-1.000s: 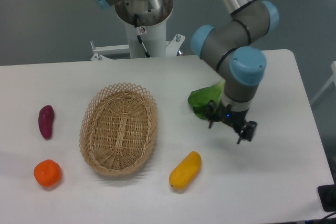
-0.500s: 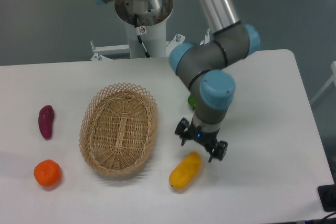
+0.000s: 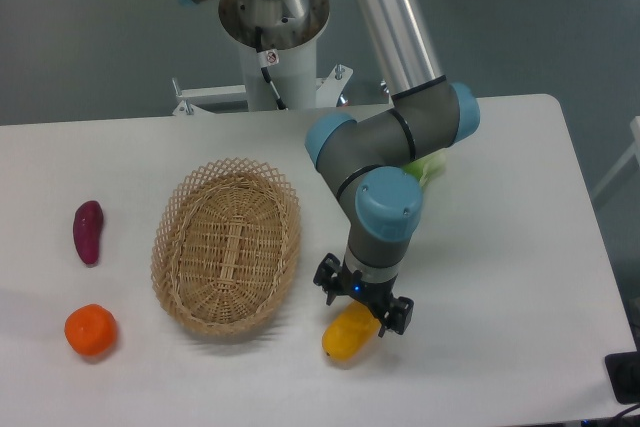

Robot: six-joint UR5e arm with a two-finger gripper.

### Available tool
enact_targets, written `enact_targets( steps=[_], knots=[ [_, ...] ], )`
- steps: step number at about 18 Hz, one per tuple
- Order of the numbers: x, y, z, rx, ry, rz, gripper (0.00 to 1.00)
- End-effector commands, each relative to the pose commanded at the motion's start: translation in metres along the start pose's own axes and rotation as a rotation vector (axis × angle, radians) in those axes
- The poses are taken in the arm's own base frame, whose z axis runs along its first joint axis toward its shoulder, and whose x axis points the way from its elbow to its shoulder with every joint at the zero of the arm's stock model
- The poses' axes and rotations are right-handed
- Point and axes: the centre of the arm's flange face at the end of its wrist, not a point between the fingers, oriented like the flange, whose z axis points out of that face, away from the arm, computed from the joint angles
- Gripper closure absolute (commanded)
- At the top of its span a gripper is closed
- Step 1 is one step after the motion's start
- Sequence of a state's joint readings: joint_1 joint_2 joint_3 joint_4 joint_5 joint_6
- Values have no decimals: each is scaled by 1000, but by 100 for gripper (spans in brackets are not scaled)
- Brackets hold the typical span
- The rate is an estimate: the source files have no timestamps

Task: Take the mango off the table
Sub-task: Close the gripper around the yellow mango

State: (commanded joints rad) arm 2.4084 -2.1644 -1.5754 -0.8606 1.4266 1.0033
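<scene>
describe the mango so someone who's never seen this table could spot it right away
Start at the big wicker basket in the middle of the white table. Just off its lower right edge, under the pincer, lies the mango: yellow and elongated, unlike the round orange fruit.

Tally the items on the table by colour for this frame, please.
Yellow: 1, oval mango
Orange: 1, round fruit
Purple: 1, sweet potato
Tan: 1, woven wicker basket
Green: 1, leafy item, mostly hidden
Total: 5

mango – yellow-orange | table – white | basket tan, open lattice weave | sweet potato dark purple | round fruit orange | arm grey, blue caps
</scene>
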Motion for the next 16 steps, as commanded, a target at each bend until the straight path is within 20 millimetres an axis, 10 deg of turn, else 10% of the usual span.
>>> enact_targets(
  steps=[9,13,16],
  knots=[
    [2,-9,21,-17,10,-27,0],
    [1,-9,19,-18,3,-34,49],
    [0,-8,12,-32,-17,-43,65]
  ],
)
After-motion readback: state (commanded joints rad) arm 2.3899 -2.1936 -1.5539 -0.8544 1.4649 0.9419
